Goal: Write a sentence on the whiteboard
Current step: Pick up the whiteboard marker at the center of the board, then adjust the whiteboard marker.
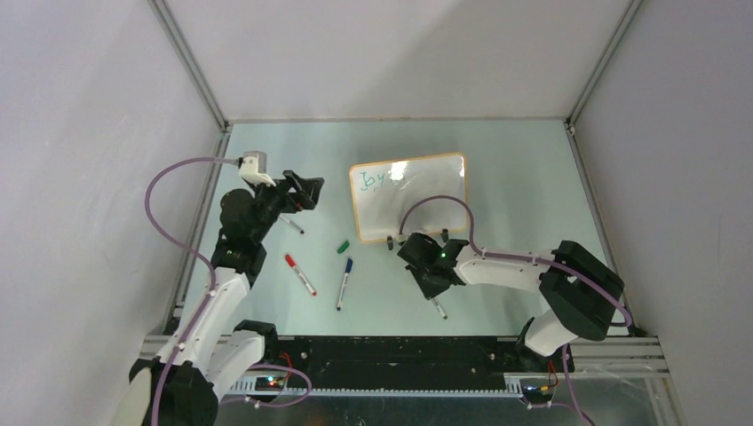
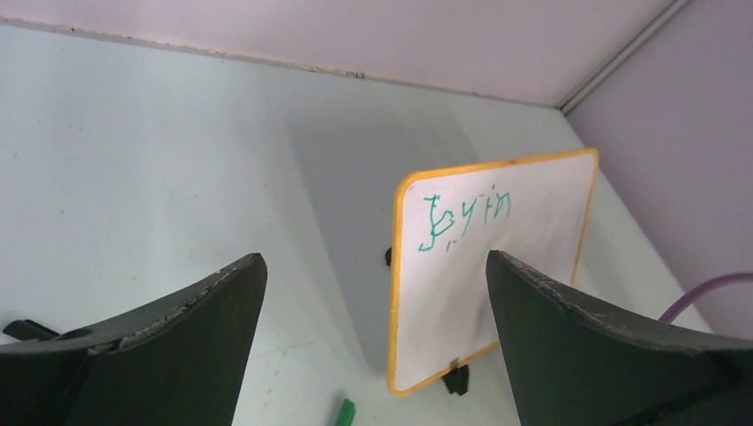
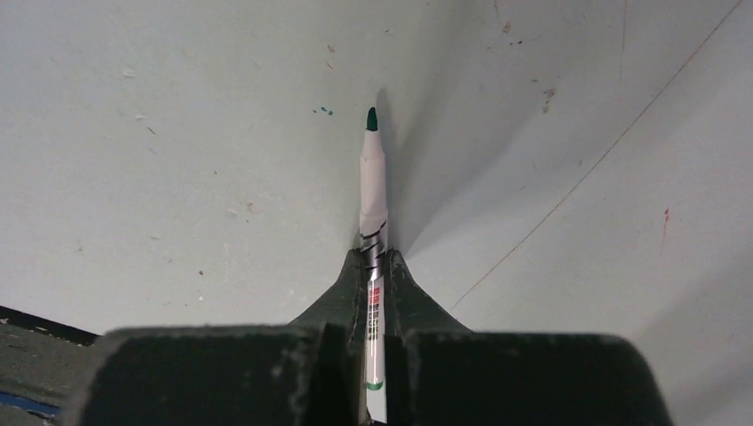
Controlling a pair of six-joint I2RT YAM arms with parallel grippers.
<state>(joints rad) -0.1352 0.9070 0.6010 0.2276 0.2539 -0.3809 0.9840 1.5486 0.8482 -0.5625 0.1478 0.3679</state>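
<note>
- The small white whiteboard with a thin orange frame [image 1: 410, 200] stands on two black clip feet [image 2: 455, 380] around the middle of the pale green worktop [image 1: 506, 160], nearer its far edge than its near one.
- The green handwritten sentence [image 2: 463, 217] reads only "Joy in" along the top of the board, so most of the writing looks undone.
- The right gripper [image 3: 374, 266] has its jaws pinching a white-barrelled green marker [image 3: 373, 186]. The uncapped tip points away from the near edge of the worktop, toward the board. If the arm dips on its way across, the tip could drag and leave ink on the worktop.
- The board looks light, and nothing visible braces it. A firm stroke could slide it toward the far edge or tip it backward, and the letters would smear or break off.
- The left gripper [image 2: 375, 257] hangs toward the left edge with jaws spread, holding nothing and well apart from the board, so it is not steadying the board.
- The pinch on the marker is narrow. Sideways drag during a stroke could twist the barrel in the jaws and skew the lettering.
- The right arm's purple cable [image 1: 435, 197] arches across the board in the top view and might catch the frame.
- A red marker [image 1: 300, 274], a blue marker [image 1: 344, 282] and a green cap [image 1: 343, 247] lie loose between the arms, where a sweeping arm could scatter them.
</note>
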